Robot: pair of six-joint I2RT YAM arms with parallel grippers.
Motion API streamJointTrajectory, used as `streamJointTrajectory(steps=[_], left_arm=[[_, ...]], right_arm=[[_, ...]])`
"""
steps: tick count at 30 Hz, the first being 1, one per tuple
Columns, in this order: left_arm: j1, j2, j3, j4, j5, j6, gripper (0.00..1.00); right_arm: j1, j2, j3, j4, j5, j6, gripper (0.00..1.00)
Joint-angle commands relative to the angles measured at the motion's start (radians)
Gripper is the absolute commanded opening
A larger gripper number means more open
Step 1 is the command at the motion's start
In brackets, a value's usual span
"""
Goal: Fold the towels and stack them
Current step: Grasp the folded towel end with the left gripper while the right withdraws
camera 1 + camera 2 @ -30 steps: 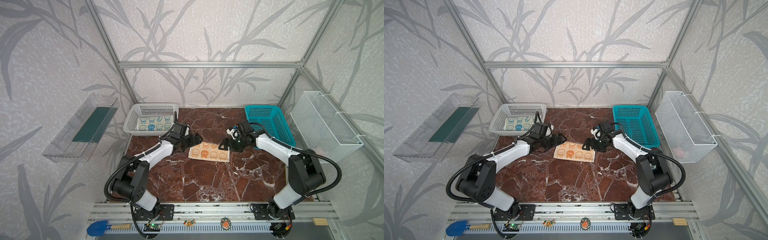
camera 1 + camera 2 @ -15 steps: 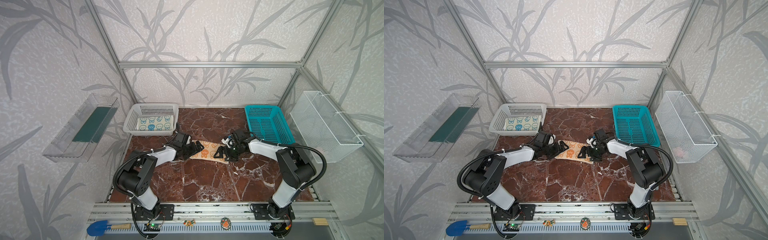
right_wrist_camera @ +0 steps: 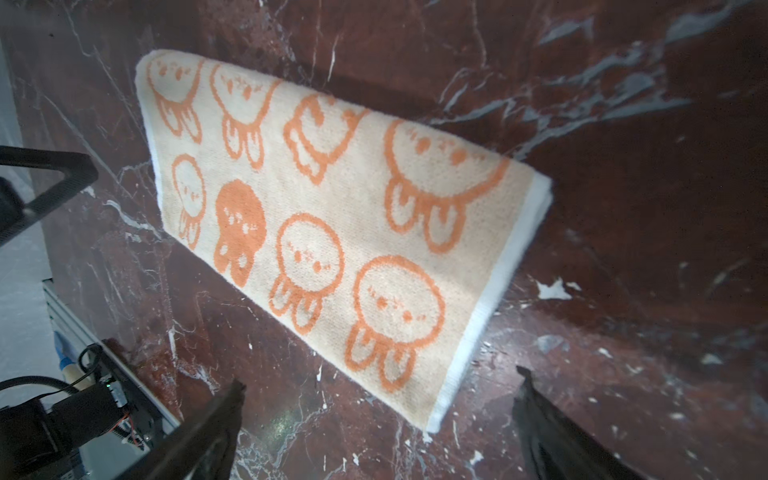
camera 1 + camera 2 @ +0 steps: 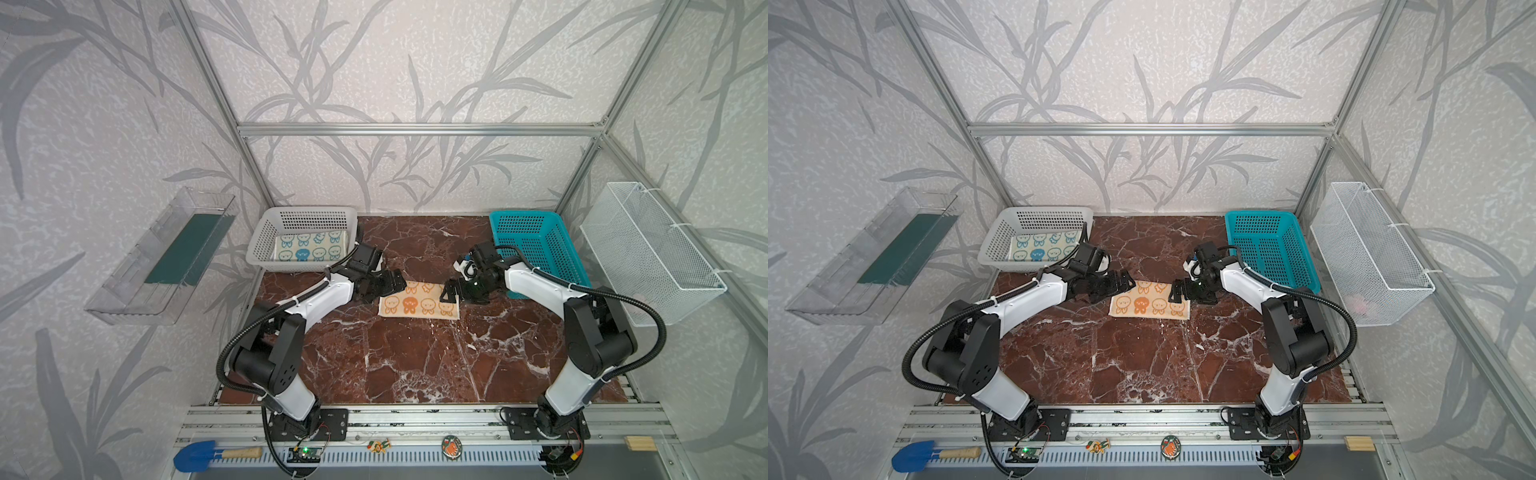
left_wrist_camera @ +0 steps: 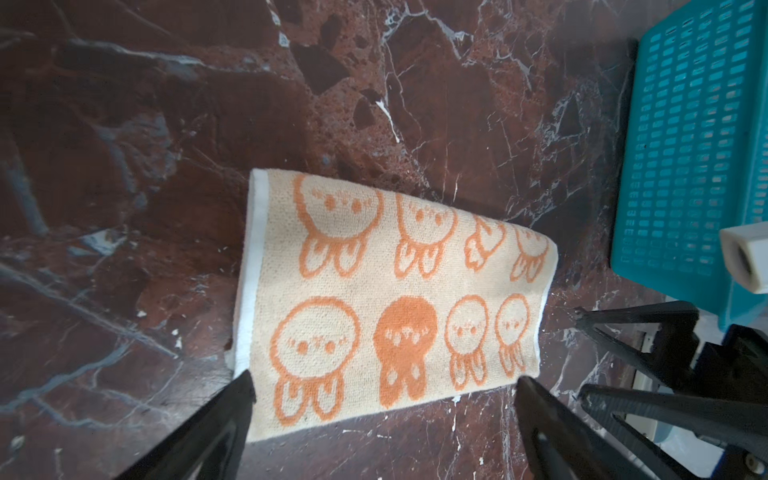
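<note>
Claws spread wide and empty, my left gripper (image 4: 395, 284) and right gripper (image 4: 449, 291) hover low over the marble table (image 4: 415, 365). At eleven o'clock, the white basket (image 4: 307, 214) holds a blue-bunny towel (image 4: 309, 248). Mid-table, toward twelve, the folded orange-bunny towel (image 4: 417, 305) lies flat, left gripper at its ten o'clock corner, right at two. Light, limp terry, I judge; pinch its white hem (image 5: 250, 270).

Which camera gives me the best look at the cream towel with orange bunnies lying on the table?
The right wrist view: the towel fills most of the frame, whole, with print and layered white edge clear. The left wrist view shows it whole too, only smaller. In both top views it is just a small patch.
</note>
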Motion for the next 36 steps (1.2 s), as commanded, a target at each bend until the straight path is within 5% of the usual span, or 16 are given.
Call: streamJointTrajectory(steps=[1, 16, 36], left_arm=[[0.016, 0.071, 0.037, -0.151, -0.016, 0.066, 0.99], [0.018, 0.289, 0.196, -0.220, 0.035, 0.141, 0.97], [-0.023, 0.392, 0.191, -0.206, 0.082, 0.180, 0.40]], right_arm=[[-0.002, 0.008, 0.024, -0.056, 0.053, -0.032, 0.99], [0.033, 0.130, 0.039, 0.003, 0.052, -0.010, 0.99], [0.103, 0.228, 0.089, 0.033, 0.037, 0.039, 0.99]])
